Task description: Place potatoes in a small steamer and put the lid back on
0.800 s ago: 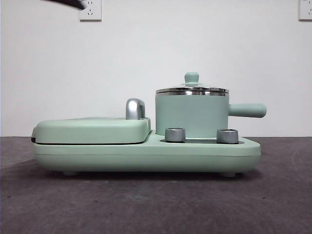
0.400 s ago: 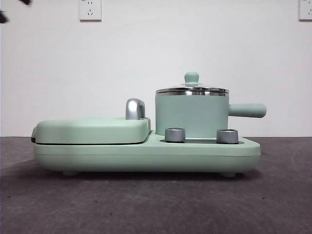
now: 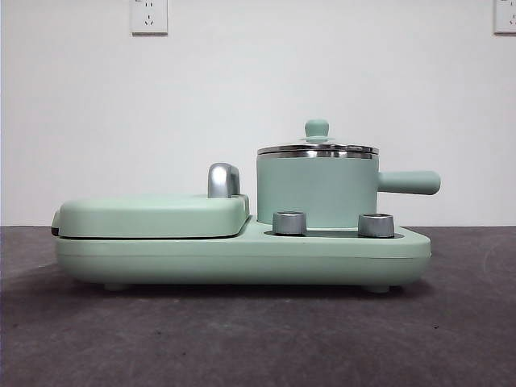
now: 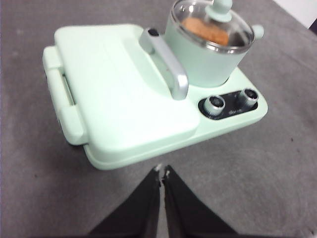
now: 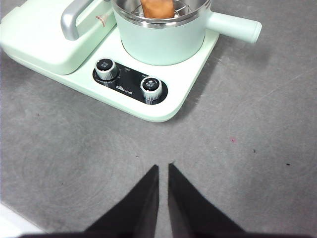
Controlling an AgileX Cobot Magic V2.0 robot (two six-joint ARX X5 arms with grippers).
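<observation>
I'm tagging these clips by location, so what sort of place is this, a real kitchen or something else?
Probably a lab or test bench, not a kitchen. A mint-green breakfast cooker sits alone on a grey mat in front of a bare white wall with power sockets; no counter, sink or other cookware shows.

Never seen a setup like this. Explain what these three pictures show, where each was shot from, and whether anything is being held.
This is a two-armed table robot. One picture looks level across the table; the other two come from cameras on each wrist, looking down past black jaws. On the gray table sits a mint-green cooker with a flat griddle cover and two knobs. On it stands the small steamer, its glass lid on, the orange-brown potato inside. The left end effector and right end effector hover above the table in front of the cooker, nearly closed, holding nothing.
</observation>
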